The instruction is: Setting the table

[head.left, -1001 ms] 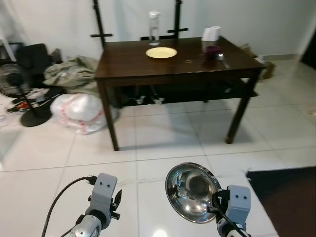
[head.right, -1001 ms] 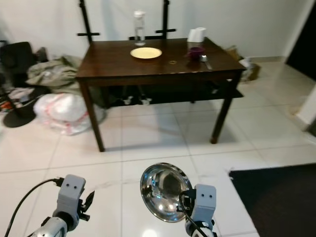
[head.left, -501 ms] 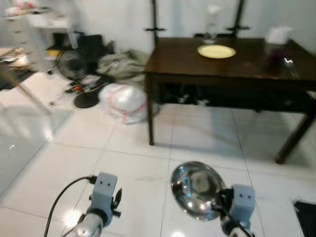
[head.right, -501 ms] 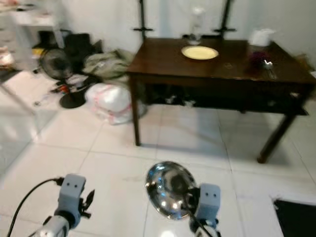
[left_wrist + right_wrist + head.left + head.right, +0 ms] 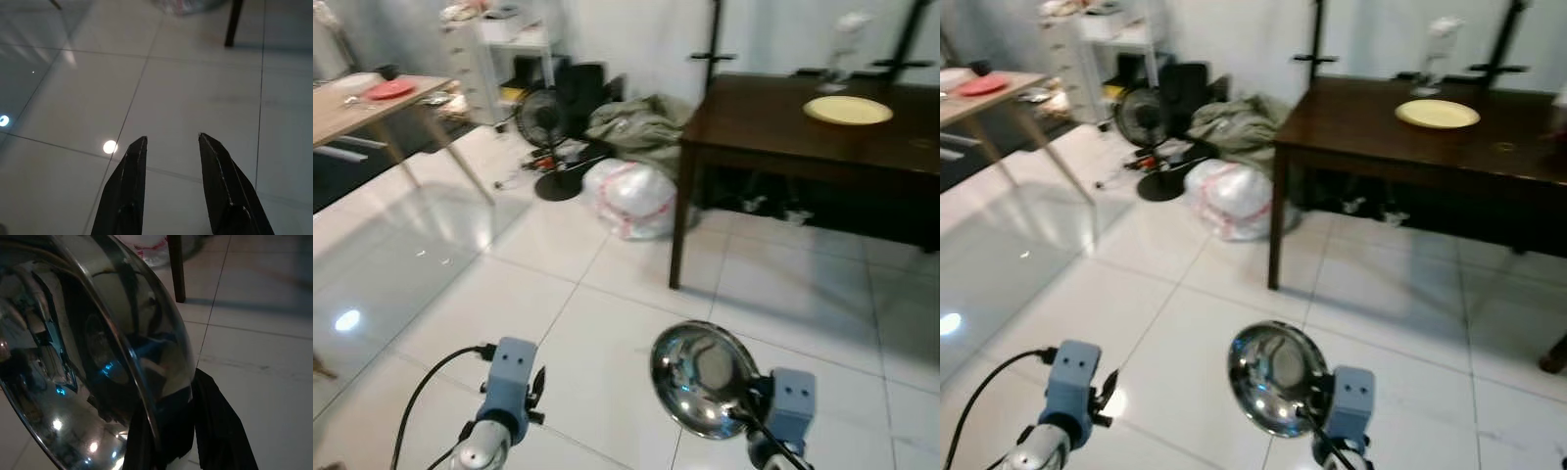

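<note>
A shiny steel bowl (image 5: 703,377) is held tilted over the white tile floor, its rim pinched by my right gripper (image 5: 168,431), which is shut on it. My left gripper (image 5: 168,142) hangs low on the left with its two black fingers apart and nothing between them. The dark wooden table (image 5: 773,147) stands ahead to the right, with a yellow plate (image 5: 848,110) and a clear bottle (image 5: 847,34) on it.
A white plastic bag (image 5: 631,199), a heap of cloth (image 5: 636,122) and a black floor fan (image 5: 543,127) lie left of the dark table. A light wooden table (image 5: 372,103) with a red dish (image 5: 389,89) stands far left. White drawers (image 5: 494,49) are by the wall.
The view has swung left: the dark table has slid to the right and the light table has come into sight. The bowl stays in my right gripper.
</note>
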### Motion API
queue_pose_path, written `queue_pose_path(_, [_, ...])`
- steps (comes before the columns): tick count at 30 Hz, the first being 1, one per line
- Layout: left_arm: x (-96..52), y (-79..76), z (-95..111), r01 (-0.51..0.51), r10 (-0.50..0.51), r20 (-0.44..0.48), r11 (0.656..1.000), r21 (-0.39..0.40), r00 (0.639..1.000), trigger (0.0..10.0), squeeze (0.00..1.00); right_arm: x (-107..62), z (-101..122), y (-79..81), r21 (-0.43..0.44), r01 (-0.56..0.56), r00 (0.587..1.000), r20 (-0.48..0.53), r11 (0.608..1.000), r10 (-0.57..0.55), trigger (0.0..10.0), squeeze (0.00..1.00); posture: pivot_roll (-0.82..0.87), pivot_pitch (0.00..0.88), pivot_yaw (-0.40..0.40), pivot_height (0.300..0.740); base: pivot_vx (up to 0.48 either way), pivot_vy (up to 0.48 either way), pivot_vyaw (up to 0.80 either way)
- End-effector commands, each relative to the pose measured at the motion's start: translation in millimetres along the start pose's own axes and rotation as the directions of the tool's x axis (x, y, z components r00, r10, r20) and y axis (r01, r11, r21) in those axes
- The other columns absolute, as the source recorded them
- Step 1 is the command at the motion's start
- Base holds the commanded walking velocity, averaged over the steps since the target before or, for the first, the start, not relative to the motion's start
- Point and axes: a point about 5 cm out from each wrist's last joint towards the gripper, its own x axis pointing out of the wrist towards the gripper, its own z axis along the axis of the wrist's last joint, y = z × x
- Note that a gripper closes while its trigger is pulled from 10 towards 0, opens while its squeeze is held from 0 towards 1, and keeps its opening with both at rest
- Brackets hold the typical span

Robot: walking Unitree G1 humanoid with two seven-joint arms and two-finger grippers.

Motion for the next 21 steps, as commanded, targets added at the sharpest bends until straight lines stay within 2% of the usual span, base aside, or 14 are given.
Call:
queue_pose_path(1, [-3.1, 7.4, -8.0, -0.037, 0.037, -0.033, 0.999, 0.013, 0.999, 10.0, 0.00, 0.2, 1.2, 1.0, 0.005, 0.000, 1.000, 0.013, 1.000, 0.000, 10.0, 0.00, -0.02, 0.062, 0.106, 0.740, 0.000, 0.000, 0.80])
queue_pose_path(18, [1.1, 14.3, -7.2, -0.120, 0.119, -0.037, 0.993, -0.007, 0.992, 10.0, 0.00, 0.6, 1.4, 1.4, 0.006, -0.001, 1.000, 0.017, 1.000, 0.001, 10.0, 0.00, -0.03, 0.062, 0.108, 0.740, 0.000, 0.000, 0.80])
queue_pose_path(21, [2.1, 17.1, -7.3, -0.149, 0.149, -0.036, 0.989, -0.007, 0.988, 10.0, 0.00, 0.5, 4.1, 2.5, -0.001, -0.016, 0.999, 0.037, 1.000, 0.016, 10.0, 0.00, -0.03, 0.062, 0.108, 0.740, 0.347, 0.000, 0.80])
